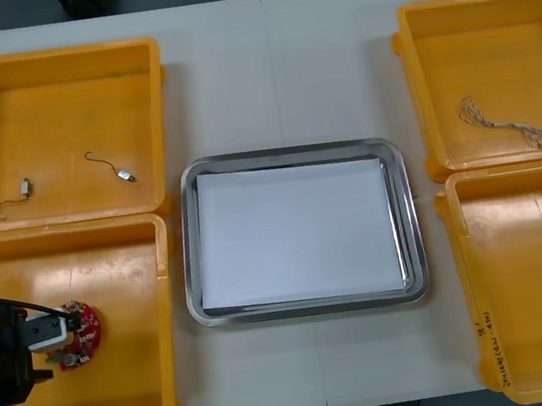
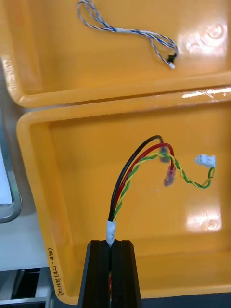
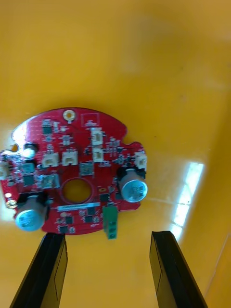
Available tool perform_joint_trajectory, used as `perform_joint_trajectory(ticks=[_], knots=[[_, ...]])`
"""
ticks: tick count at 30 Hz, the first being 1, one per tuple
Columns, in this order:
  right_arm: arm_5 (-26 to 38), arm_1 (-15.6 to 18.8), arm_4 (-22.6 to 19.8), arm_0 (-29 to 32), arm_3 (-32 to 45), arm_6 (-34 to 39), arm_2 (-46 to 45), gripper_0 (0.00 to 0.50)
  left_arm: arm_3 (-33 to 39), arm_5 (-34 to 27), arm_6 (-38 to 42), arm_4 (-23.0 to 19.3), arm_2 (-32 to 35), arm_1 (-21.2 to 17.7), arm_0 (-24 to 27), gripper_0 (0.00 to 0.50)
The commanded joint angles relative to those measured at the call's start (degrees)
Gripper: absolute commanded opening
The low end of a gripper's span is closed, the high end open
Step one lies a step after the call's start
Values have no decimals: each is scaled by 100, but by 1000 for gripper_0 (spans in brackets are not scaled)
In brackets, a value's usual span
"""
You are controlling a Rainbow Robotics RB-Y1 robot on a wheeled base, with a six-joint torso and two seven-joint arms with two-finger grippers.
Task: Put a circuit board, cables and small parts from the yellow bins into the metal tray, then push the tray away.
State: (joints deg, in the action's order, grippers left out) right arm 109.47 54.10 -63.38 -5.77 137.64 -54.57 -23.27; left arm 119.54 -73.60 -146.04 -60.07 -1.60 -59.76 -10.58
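Note:
A round red circuit board point(image 1: 77, 331) point(image 3: 72, 168) lies on the floor of the near left yellow bin point(image 1: 108, 266). My left gripper point(image 1: 56, 342) point(image 3: 107, 235) is open right at the board's edge, a finger on either side of its green connector. My right gripper point(image 2: 113, 244) is shut on the taped end of a black, red and yellow cable bundle point(image 2: 144, 163) over the near right bin point(image 2: 43, 159) point(image 1: 513, 199). The metal tray point(image 1: 189, 255), white inside, sits between the bins.
Two small metal parts with wires point(image 1: 24, 187) point(image 1: 124, 175) lie in the far left bin point(image 1: 49, 62). A twisted blue and white cable point(image 1: 502, 120) point(image 2: 130, 31) lies in the far right bin point(image 1: 486, 11). Bare table runs beyond the tray.

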Motion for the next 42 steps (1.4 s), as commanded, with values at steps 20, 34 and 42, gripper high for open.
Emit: perform_joint_trajectory(ticks=[20, 34, 42], knots=[[48, 347, -895, -1199, 606, -370, 1131, 0, -238, 373, -566, 329, -517, 17, -128, 500], [53, 338, -333, -2042, 633, -537, 2555, 0, -238, 461, -495, 400, -684, 17, -58, 0], [53, 347, -96, -2288, 624, -546, 3100, 0, -229, 434, -504, 338, -657, 17, -23, 0]])
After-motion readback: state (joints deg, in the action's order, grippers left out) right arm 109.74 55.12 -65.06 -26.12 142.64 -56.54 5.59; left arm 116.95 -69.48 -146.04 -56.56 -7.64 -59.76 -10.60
